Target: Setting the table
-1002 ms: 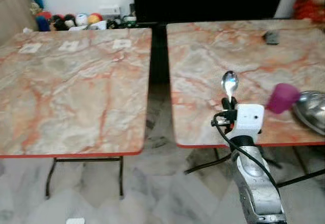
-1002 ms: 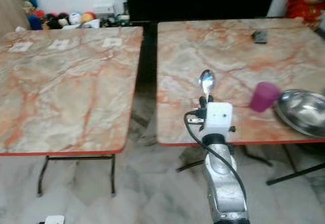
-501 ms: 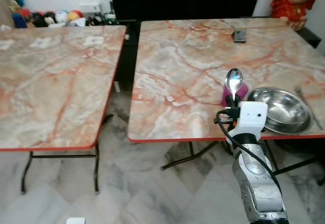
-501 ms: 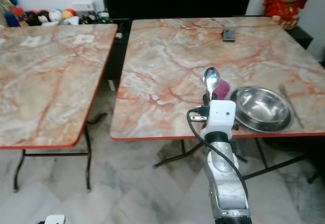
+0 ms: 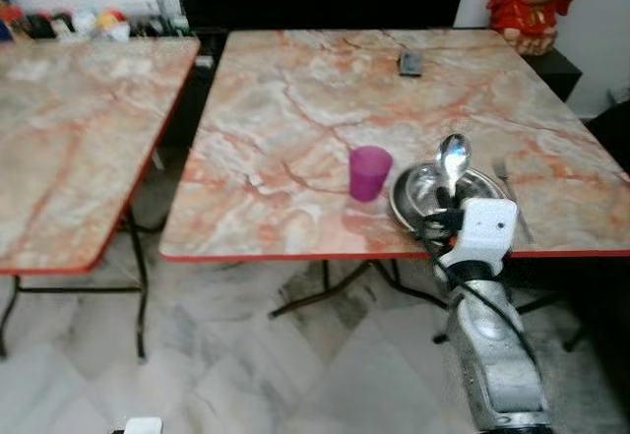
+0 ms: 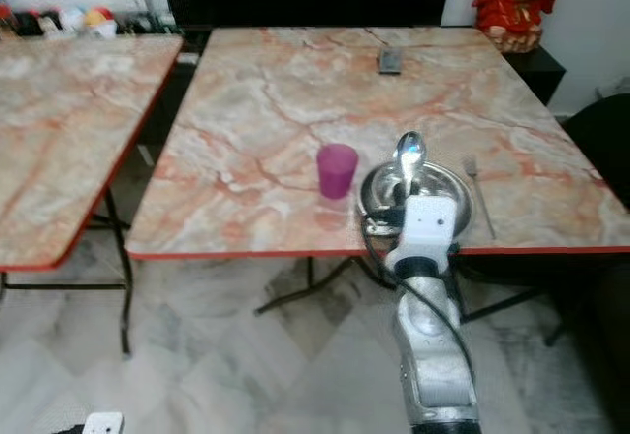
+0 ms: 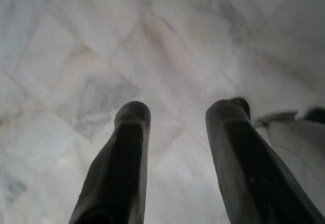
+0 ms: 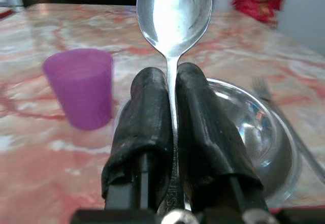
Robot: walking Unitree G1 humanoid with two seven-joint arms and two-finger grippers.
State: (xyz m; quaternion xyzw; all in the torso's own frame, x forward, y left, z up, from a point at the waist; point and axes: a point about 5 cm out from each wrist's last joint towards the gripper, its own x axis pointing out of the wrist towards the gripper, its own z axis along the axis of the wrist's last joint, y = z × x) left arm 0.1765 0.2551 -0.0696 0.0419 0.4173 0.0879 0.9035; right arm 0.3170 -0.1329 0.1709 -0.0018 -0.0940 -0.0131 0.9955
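Note:
My right gripper (image 8: 170, 84) is shut on a silver spoon (image 5: 452, 158), held upright with its bowl up, just before the near edge of the right marble table (image 5: 295, 109). Behind the spoon on that table sits a steel bowl (image 6: 438, 183). A purple cup (image 5: 369, 172) stands to the bowl's left, and a fork (image 6: 479, 190) lies to its right. My left gripper (image 7: 175, 132) hangs open over the pale floor tiles with nothing between its fingers.
A second marble table (image 5: 69, 119) stands to the left with a gap between the two. A small dark object (image 5: 410, 62) lies at the right table's far side. A red figurine (image 5: 527, 1) stands at the back right, small toys (image 6: 69, 19) at the back left.
The camera has turned and moved right: the right table, bowl and cup now sit in front of me and the fork has come into view. The spoon stays gripped.

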